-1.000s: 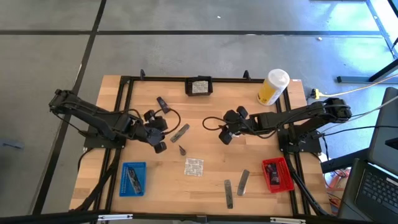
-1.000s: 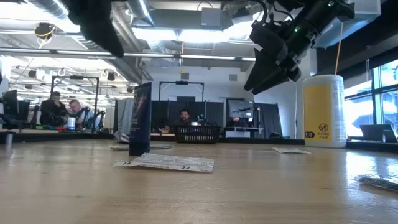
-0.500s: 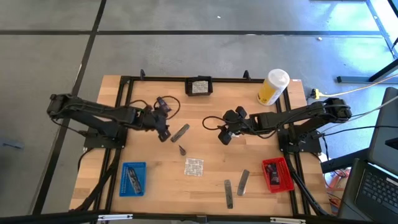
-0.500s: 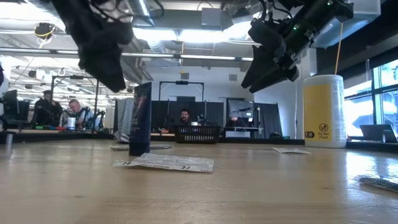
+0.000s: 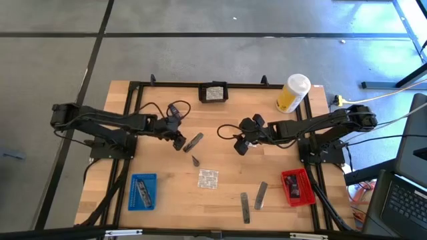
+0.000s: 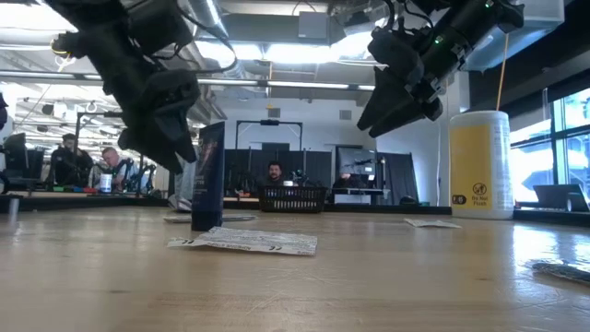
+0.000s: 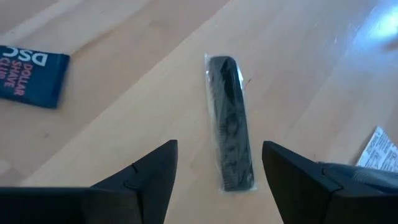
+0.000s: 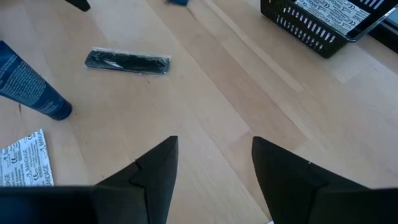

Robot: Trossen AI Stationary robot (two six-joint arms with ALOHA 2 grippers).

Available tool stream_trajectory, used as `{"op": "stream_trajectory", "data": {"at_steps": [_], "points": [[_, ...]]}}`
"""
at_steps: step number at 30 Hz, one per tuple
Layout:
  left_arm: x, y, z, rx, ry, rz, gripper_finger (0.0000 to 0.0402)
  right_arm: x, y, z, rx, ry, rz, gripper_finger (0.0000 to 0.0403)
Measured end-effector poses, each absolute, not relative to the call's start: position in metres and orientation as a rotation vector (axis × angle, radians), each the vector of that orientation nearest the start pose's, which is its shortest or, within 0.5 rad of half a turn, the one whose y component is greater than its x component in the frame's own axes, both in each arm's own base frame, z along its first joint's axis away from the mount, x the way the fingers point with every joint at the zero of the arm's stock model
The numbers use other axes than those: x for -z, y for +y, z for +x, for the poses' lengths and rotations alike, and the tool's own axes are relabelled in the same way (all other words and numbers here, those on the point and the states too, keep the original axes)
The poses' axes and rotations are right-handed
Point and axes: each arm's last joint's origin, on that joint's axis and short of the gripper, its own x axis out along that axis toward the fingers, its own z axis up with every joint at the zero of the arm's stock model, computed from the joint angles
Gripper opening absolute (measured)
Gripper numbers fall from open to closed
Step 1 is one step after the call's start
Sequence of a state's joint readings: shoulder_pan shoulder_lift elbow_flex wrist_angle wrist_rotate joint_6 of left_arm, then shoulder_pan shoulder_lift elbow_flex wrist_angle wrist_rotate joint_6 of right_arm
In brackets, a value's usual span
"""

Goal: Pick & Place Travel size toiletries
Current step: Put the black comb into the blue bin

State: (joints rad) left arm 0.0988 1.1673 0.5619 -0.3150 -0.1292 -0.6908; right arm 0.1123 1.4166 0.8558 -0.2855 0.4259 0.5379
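In the left wrist view a slim dark stick in clear wrap (image 7: pixel 229 124) lies flat on the table. My left gripper (image 7: pixel 219 149) hangs open just above it, one finger on each side and neither touching. From above the stick (image 5: pixel 193 141) sits just right of my left gripper (image 5: pixel 179 140). My right gripper (image 5: pixel 241 145) waits open above mid-table, holding nothing. A short dark tube (image 5: pixel 195 161) stands upright, and a foil sachet (image 5: pixel 208 179) lies flat nearby. Two more grey sticks (image 5: pixel 253 200) lie near the front.
A blue tray (image 5: pixel 143 191) sits front left and a red tray (image 5: pixel 297 187) front right. A black basket (image 5: pixel 213 92) with a sachet is at the far edge, and a yellow container (image 5: pixel 292 93) stands far right. A blue sachet (image 7: pixel 28 74) lies beyond the stick.
My left gripper has swung toward the table's far edge and come down toward the slim stick, rolling as it went. It now hangs low over the stick. My right gripper has kept still, and no object has moved.
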Motion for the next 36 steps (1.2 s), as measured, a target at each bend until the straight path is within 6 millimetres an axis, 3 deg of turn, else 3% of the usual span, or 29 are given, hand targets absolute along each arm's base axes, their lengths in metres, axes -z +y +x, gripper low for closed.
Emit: {"op": "stream_trajectory", "data": {"at_steps": [17,36], "points": [[-0.128,0.009,0.227,-0.587,0.918,-0.665,0.023,-0.215,0.02,0.282,0.498,0.697,0.28,0.0208],[-0.125,-0.012,0.233,-0.545,0.9,-0.679,0.023,-0.215,0.019,0.282,0.501,0.695,0.28,0.0208]]}}
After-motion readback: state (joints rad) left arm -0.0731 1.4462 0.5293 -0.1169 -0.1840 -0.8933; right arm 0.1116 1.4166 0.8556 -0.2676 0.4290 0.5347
